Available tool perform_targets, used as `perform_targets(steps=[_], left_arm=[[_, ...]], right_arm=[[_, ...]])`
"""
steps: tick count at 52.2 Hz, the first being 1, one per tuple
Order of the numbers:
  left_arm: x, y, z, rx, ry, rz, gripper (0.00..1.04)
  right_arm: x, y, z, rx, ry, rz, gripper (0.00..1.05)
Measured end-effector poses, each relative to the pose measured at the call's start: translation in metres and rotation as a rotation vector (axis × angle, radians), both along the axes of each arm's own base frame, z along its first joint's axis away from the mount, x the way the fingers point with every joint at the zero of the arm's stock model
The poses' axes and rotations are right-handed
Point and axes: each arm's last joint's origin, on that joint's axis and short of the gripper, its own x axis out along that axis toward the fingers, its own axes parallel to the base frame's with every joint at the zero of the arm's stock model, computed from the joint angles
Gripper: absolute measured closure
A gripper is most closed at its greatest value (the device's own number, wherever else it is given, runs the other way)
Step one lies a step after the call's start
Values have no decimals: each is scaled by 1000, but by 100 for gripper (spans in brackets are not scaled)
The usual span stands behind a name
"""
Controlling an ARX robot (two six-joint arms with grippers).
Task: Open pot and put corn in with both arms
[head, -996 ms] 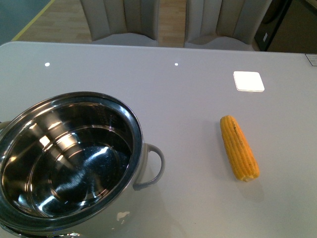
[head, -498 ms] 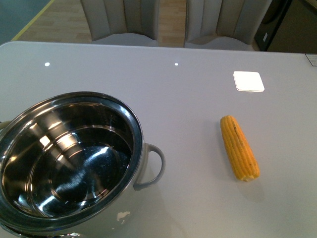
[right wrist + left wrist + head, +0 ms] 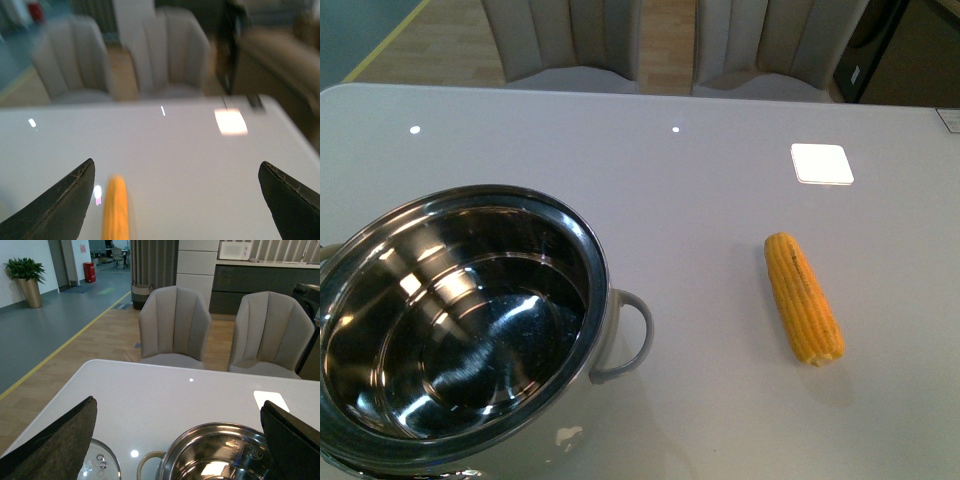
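Observation:
The pot (image 3: 598,262) stands uncovered at the near left of the white table, its mirror-like inside empty and a grey loop handle (image 3: 632,335) facing the corn. The corn (image 3: 804,298) lies on the table to the right, apart from the pot. No gripper shows in the front view. In the left wrist view my left gripper (image 3: 178,401) is open above the pot (image 3: 210,428), and the glass lid (image 3: 102,465) rests flat on the table beside it. The right wrist view is blurred; my right gripper (image 3: 176,163) is open over the corn (image 3: 116,210), nothing held.
Two beige chairs (image 3: 570,40) (image 3: 770,45) stand behind the table's far edge. A bright white square (image 3: 822,163) lies on the table (image 3: 700,190) beyond the corn. A dark cabinet (image 3: 870,45) is at the back right.

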Motion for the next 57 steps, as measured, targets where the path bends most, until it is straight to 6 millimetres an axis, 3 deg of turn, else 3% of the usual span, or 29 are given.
perform_targets(steps=[3,8,14,23,32,46,57], left_arm=[[0,0,0,0,0,2,7],[0,0,0,0,0,1,7],[0,0,0,0,0,1,7],[0,0,0,0,0,1,7],[0,0,0,0,0,0,7],[0,0,0,0,0,1,7],[0,0,0,0,0,0,7]], right_arm=[[2,0,-1,33,254,-134,9],[10,-1,-13,39,483,-226,9],[34,5,-16,50,516,-183,9],[90,19,-20,8,542,-85,9],[151,51,-43,-105,606,87,9],[196,71,-96,-212,725,205,9],[216,82,-135,-257,805,268,9]])
